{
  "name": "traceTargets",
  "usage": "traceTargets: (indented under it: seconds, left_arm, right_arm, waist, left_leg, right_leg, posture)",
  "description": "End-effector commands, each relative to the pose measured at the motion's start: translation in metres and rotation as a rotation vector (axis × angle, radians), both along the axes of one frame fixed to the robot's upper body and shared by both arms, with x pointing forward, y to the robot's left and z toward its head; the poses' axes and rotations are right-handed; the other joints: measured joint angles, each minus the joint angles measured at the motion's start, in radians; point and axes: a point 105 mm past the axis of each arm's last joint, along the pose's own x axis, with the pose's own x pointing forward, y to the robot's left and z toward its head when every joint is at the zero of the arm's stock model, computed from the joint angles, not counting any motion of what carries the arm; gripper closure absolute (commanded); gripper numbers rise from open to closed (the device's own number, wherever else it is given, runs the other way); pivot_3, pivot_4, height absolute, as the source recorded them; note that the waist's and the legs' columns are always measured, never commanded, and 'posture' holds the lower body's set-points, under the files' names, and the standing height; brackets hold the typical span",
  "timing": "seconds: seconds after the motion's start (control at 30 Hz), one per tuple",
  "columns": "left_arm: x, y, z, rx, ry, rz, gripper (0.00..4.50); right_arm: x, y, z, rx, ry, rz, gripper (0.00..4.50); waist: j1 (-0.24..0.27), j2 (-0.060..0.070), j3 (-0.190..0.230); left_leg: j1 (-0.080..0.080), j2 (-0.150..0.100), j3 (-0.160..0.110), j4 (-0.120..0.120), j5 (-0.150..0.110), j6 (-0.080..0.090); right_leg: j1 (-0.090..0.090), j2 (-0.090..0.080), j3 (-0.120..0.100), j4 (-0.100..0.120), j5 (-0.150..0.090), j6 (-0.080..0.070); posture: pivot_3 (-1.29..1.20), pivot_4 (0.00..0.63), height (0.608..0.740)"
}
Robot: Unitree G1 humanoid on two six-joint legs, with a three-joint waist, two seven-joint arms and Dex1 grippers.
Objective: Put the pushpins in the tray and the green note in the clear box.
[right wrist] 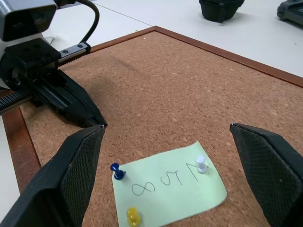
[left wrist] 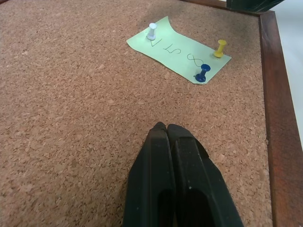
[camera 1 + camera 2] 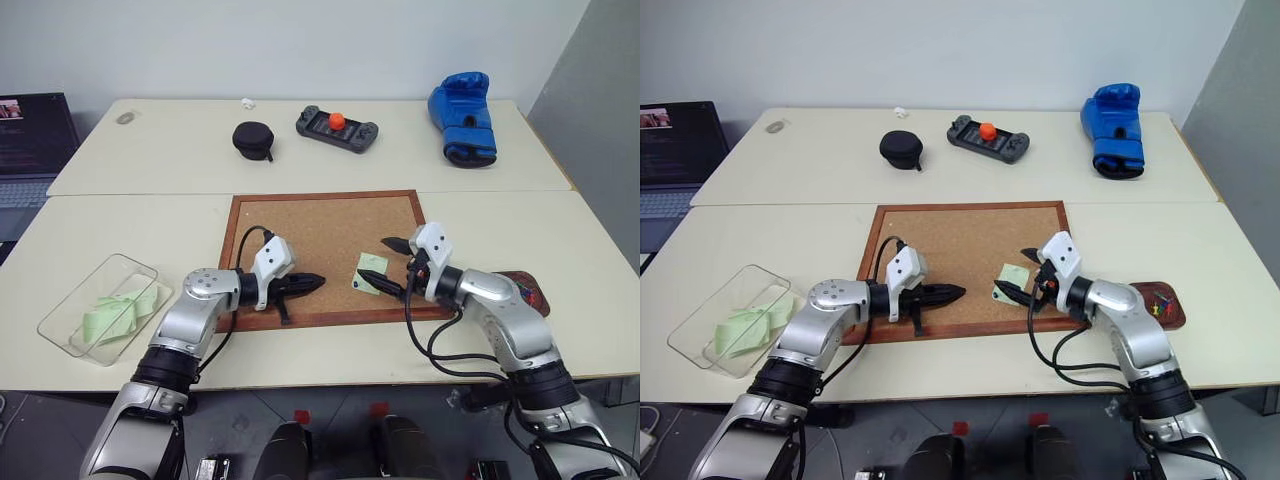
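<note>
Wrist views are showing 3 pins [image 1: 118, 171] holding the green note [image 1: 170, 187] on the corkboard [image 2: 71, 118]. L gripper [image 2: 166, 128] is pressed together, empty; R gripper [image 1: 168, 137] is spread wide.

A pale tabletop [image 3: 140, 225] fills the frame. At center lies a corkboard [image 3: 320, 235], at lower left the clear box [image 3: 100, 308], at right the tray [image 3: 528, 290]. Along the top: a black pouch [image 3: 253, 139], controller [image 3: 337, 127], blue glove [image 3: 464, 118].
</note>
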Motion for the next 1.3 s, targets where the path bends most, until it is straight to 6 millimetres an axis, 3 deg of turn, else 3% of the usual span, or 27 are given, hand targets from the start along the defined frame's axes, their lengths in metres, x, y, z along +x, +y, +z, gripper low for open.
traceTargets:
  seconds: [0.03,0.13,0.23,0.6,0.87,1.3]
  left_arm:
    - [-0.003,0.004,-0.015,0.038,0.051,0.009,4.43]
    - [-0.002,0.002,-0.010,0.031,0.042,0.005,4.43]
    - [-0.002,0.002,-0.007,0.029,0.034,0.001,4.50]
    - [0.000,-0.001,-0.002,0.028,0.024,0.003,4.50]
    - [0.000,-0.001,0.000,0.029,0.024,0.006,4.50]
    - [0.000,-0.003,0.002,0.028,0.025,0.012,4.50]
  right_arm:
    - [0.007,0.006,0.007,0.001,-0.048,0.022,0.00]
    - [0.012,0.007,0.001,-0.019,-0.042,0.018,0.00]
    - [0.019,0.005,-0.005,-0.032,-0.040,-0.002,0.43]
    - [0.033,0.008,-0.014,-0.078,-0.067,-0.016,2.60]
    - [0.037,0.005,-0.017,-0.095,-0.076,-0.021,4.43]
    - [0.033,0.005,0.001,0.039,-0.027,0.001,4.47]
  waist:
    - [0.000,0.000,0.000]
    - [-0.001,0.001,-0.001]
    - [-0.001,0.001,-0.001]
    - [-0.001,0.001,-0.001]
    - [-0.002,0.001,-0.001]
    - [-0.002,0.001,0.000]
  left_leg:
    - [0.000,0.000,0.000,0.000,0.000,0.000]
    - [0.001,0.000,0.001,0.000,0.000,0.000]
    - [0.001,0.000,0.000,0.000,0.000,0.000]
    - [0.001,0.000,0.001,0.000,0.000,0.000]
    - [0.002,0.000,0.001,0.000,0.000,0.000]
    - [0.001,0.000,0.000,0.001,0.000,0.000]
  right_leg:
    - [0.000,0.000,0.000,0.000,0.000,0.000]
    - [0.000,0.000,0.000,0.001,0.000,0.000]
    - [0.000,0.000,0.000,0.001,0.000,0.000]
    - [0.000,0.000,0.000,0.003,0.000,0.000]
    - [0.000,0.000,0.000,0.004,0.000,0.000]
    - [-0.001,0.000,0.000,0.005,0.000,0.000]
  posture:
    - [0.00,0.150,0.740]
    - [0.00,0.150,0.740]
    - [0.00,0.150,0.740]
    - [0.00,0.150,0.740]
    - [0.00,0.150,0.740]
    - [0.00,0.150,0.740]
